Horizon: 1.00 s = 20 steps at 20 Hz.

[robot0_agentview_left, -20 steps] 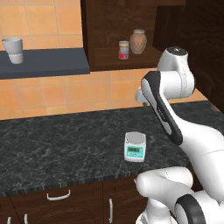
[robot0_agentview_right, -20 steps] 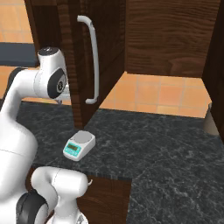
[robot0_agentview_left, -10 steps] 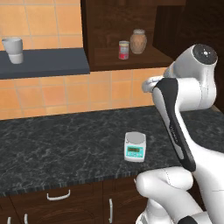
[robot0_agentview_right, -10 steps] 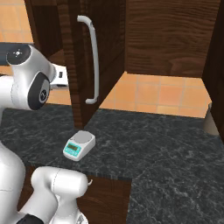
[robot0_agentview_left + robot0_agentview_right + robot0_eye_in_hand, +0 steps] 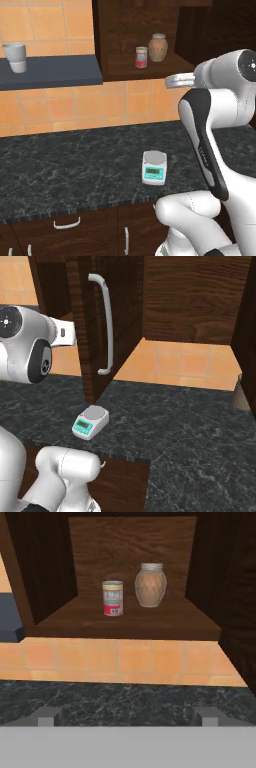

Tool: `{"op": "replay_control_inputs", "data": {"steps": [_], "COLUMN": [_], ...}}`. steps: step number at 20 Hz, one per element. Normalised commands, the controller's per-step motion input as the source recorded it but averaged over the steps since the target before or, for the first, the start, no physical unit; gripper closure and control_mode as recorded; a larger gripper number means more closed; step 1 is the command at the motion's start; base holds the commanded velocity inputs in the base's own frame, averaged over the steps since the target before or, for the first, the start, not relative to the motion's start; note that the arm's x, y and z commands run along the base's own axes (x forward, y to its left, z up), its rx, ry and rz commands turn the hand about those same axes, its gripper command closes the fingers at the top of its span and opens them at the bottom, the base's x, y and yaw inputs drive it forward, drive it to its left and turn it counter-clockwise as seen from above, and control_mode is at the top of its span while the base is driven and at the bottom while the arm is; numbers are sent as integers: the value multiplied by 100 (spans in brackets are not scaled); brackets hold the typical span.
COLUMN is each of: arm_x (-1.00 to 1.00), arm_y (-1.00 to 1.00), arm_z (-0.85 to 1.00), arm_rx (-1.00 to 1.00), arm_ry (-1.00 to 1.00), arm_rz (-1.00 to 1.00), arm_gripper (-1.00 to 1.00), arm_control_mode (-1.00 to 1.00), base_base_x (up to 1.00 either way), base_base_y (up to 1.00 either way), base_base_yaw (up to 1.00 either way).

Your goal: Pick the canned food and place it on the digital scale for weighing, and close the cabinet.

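Now arm higher, canned food (image 5: 113, 598) unmoved

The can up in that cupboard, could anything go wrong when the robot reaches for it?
The canned food stands close beside a brown jar, so the open fingers might bump the jar. The cabinet shelf sits well above the digital scale, so a slipping can could fall to the counter. The open door hangs near the arm.
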Motion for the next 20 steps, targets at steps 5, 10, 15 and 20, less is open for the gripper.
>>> {"op": "replay_control_inputs", "data": {"steps": [5,10,15,20], "arm_x": [8,41,38,35], "arm_y": [1,4,5,5], "arm_z": [33,12,2,17], "arm_rx": [5,0,-1,0], "arm_ry": [0,0,-10,0], "arm_rz": [0,0,1,0], "arm_gripper": [-100,-100,-100,-100], "arm_control_mode": [-100,-100,-100,-100], "base_base_x": [0,0,0,0], "base_base_y": [0,0,0,0], "base_base_yaw": [0,0,0,0]}}
